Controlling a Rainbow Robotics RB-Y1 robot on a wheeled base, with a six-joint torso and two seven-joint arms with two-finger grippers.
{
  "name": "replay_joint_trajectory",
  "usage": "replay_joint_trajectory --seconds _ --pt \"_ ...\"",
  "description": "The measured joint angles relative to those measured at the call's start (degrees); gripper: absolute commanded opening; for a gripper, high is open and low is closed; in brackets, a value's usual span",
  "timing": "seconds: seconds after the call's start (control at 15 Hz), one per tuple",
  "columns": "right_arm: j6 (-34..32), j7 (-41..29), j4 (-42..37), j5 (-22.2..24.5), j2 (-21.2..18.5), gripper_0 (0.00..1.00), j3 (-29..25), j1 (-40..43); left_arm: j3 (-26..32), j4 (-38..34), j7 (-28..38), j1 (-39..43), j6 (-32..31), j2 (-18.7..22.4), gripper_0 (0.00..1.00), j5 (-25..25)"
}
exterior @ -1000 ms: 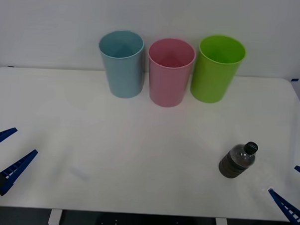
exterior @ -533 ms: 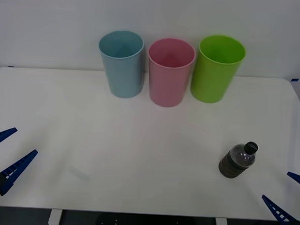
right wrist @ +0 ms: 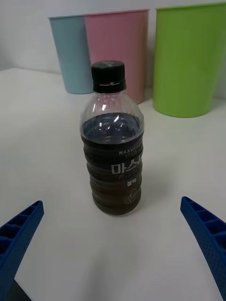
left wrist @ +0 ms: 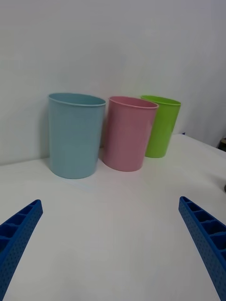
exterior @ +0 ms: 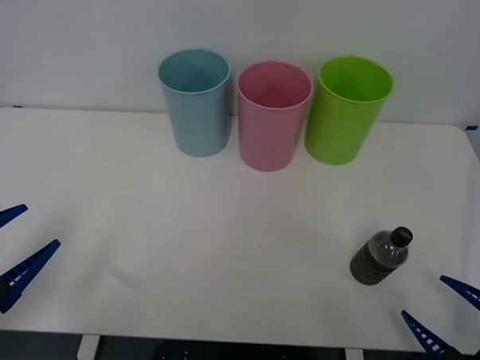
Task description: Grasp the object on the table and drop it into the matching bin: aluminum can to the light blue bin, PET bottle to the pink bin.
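Observation:
The PET bottle (exterior: pixel 382 256) (right wrist: pixel 113 141), small and clear with dark contents and a black cap, stands upright on the white table (exterior: pixel 222 227) at the front right. My right gripper (exterior: pixel 445 310) (right wrist: pixel 113 244) is open just off the bottle's near-right side, its blue fingers apart and touching nothing. At the back stand the light blue bin (exterior: pixel 195 102) (right wrist: pixel 71 54) (left wrist: pixel 75 135) and the pink bin (exterior: pixel 272 114) (right wrist: pixel 120 51) (left wrist: pixel 128 132), side by side. My left gripper (exterior: pixel 6 245) (left wrist: pixel 113 244) waits open at the table's front left edge.
A lime green bin (exterior: pixel 348 109) (right wrist: pixel 190 59) (left wrist: pixel 161 124) stands to the right of the pink one, directly behind the bottle. A white wall rises behind the bins. Open tabletop lies between the bottle and the bins.
My right gripper has moved down toward the table. The bottle, bins and left arm have stayed still.

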Motion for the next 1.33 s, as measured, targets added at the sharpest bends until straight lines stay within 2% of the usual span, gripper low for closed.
replay_joint_trajectory --seconds 0.47,1.33 --pt "0.9 2.4 5.0 -0.4 0.0 1.0 2.8 -4.5 0.0 0.0 0.0 0.0 0.0 0.0 1.0 0.0" --pt "9.1 5.1 5.1 -2.1 0.7 1.0 10.6 -8.3 0.0 0.0 0.0 0.0 0.0 0.0 1.0 0.0"
